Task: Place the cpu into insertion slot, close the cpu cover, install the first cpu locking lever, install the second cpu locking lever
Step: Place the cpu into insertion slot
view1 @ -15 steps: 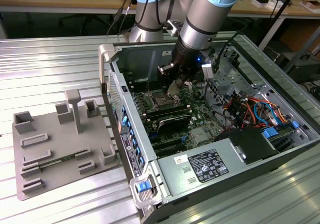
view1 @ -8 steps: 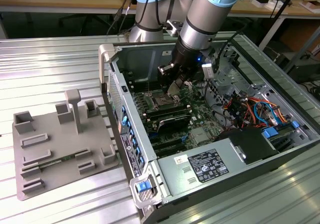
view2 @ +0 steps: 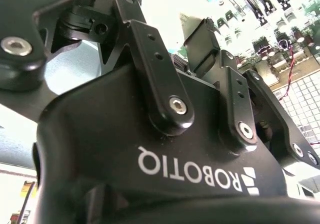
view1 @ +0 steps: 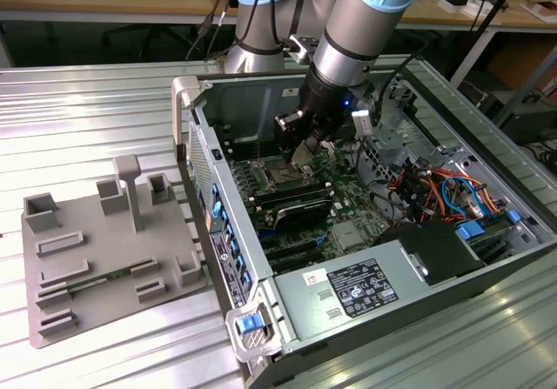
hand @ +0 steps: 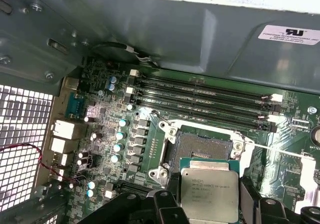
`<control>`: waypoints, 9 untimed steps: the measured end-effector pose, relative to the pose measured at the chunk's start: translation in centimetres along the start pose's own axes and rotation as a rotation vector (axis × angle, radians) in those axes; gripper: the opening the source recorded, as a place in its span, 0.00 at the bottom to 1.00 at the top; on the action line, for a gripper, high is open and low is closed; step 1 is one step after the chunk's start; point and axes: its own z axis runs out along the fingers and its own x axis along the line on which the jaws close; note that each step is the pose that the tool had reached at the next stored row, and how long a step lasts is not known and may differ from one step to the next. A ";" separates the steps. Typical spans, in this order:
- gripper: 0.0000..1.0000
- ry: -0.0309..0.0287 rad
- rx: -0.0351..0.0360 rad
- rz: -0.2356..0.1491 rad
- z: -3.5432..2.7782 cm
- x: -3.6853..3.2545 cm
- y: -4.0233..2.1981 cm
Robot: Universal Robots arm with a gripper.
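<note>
The cpu (hand: 209,196) — partly cut off — overlaps the insertion slot (hand: 202,148).

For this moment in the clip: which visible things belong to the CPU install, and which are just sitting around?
Job: cpu, gripped by the tool; insertion slot, open.
Bystanders: memory slots; power supply box; grey fixture plate outside the case; coloured cables.

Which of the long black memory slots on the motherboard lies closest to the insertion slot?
The memory slot running directly alongside the insertion slot. The other memory slots lie parallel beyond it, each one closer to the grey case wall.
</note>
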 end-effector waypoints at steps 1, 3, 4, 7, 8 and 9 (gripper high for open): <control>0.55 0.0002 0.0000 -0.002 0.00 0.00 0.00; 0.55 0.0005 0.0001 -0.005 0.00 0.00 0.00; 0.55 0.0006 0.0002 -0.006 0.00 0.00 0.00; 0.55 0.0012 0.0002 -0.013 0.00 0.00 0.00; 0.55 0.0013 0.0003 -0.014 0.00 0.00 0.00; 0.55 0.0015 0.0003 -0.016 0.00 0.00 0.00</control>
